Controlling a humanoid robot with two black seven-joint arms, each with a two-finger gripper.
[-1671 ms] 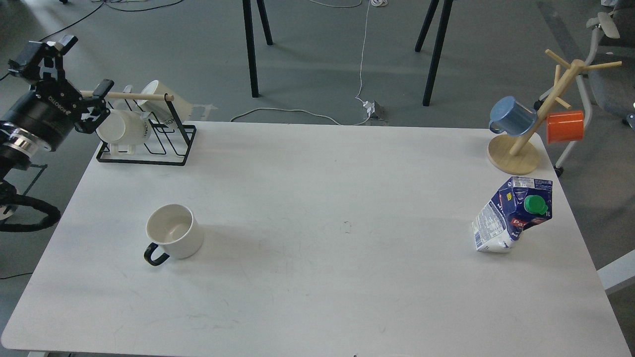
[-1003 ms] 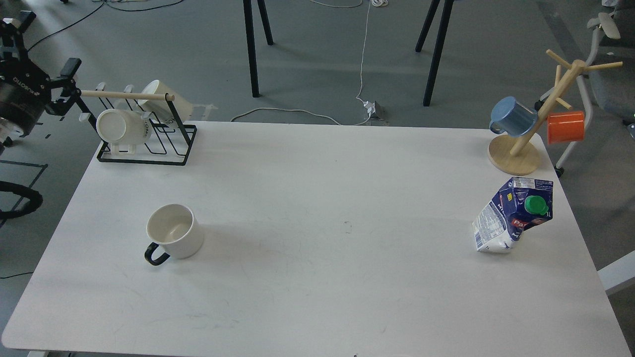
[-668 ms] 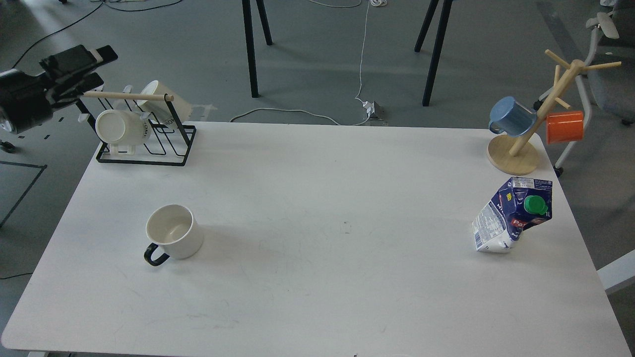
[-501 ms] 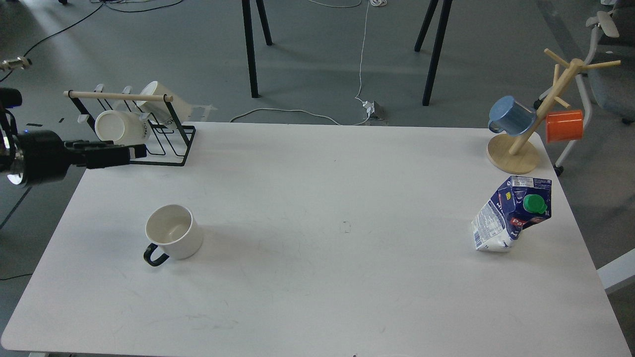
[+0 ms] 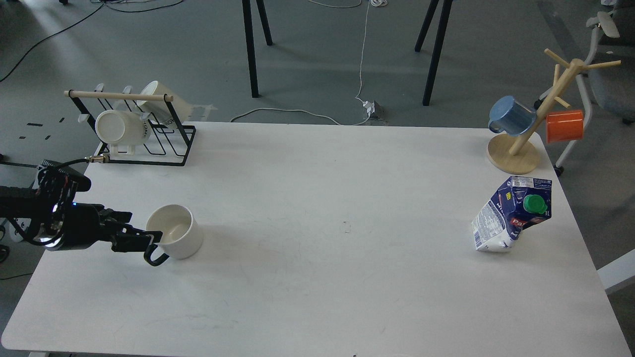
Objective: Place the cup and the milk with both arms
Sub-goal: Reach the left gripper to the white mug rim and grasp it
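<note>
The cup (image 5: 174, 237) stands upright on the table's (image 5: 317, 277) left side, handle toward the left gripper (image 5: 149, 239), whose dark fingers reach it; their spacing cannot be told. The milk (image 5: 512, 214), far right, leans dented, marked "1L"; its red logo is unreadable.

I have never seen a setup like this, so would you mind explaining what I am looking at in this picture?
This single view comes from a camera in a humanoid robot's head, looking down on a white table. The black arm entering from the left is the robot's own left arm; its two-finger left hand reaches the black loop handle of the cream-white ceramic mug, but whether it grips is unclear. The right arm is out of view. At the right stands a dented dark blue and white milk carton with a green cap, untouched. Behind are a black wire rack holding white mugs and a wooden mug tree with a blue and an orange mug.
</note>
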